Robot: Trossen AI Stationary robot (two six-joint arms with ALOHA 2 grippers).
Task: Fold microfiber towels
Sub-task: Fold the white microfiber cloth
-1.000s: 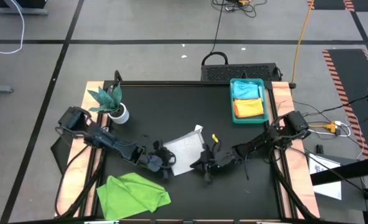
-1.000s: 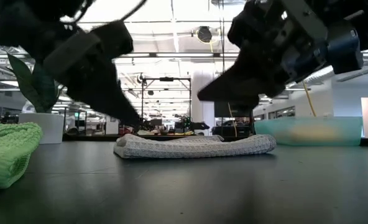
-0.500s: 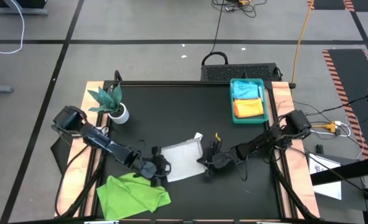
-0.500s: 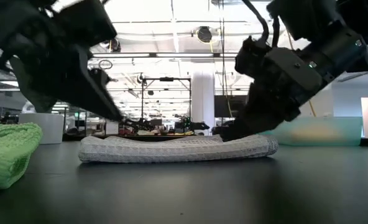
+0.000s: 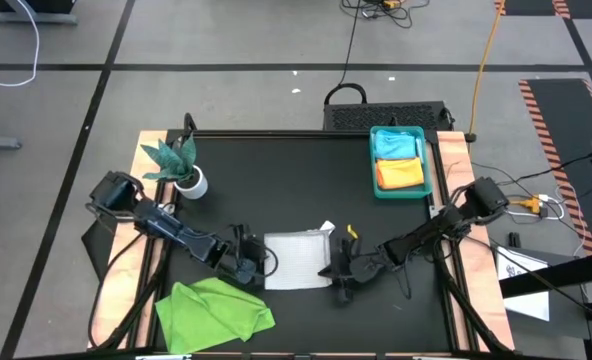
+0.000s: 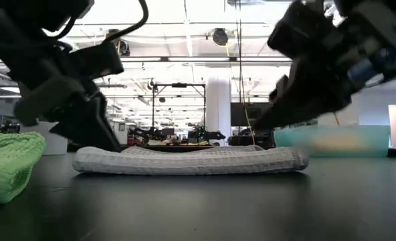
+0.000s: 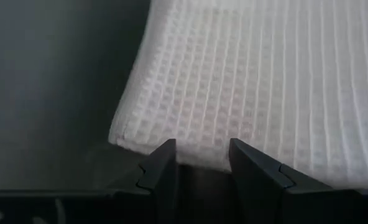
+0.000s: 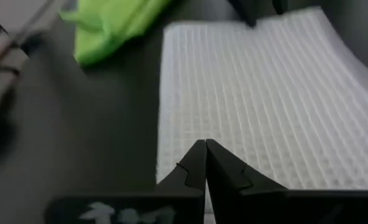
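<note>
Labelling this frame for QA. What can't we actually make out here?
- Whether the left gripper touches the white-grey towel: left wrist view shows its open fingers at the towel's edge, contact unclear.
- Whether the right gripper, fingers shut, presses on that towel: its tips are above or behind the towel in the low view.
- Tray contents: high view shows a blue towel and an orange towel; anything under them is hidden.
- Lime green towel: cut off by the low view's edge.

White-grey waffle-weave towel (image 5: 297,259); lime green towel (image 5: 214,314); black table (image 5: 276,185); teal tray (image 5: 429,168).
</note>
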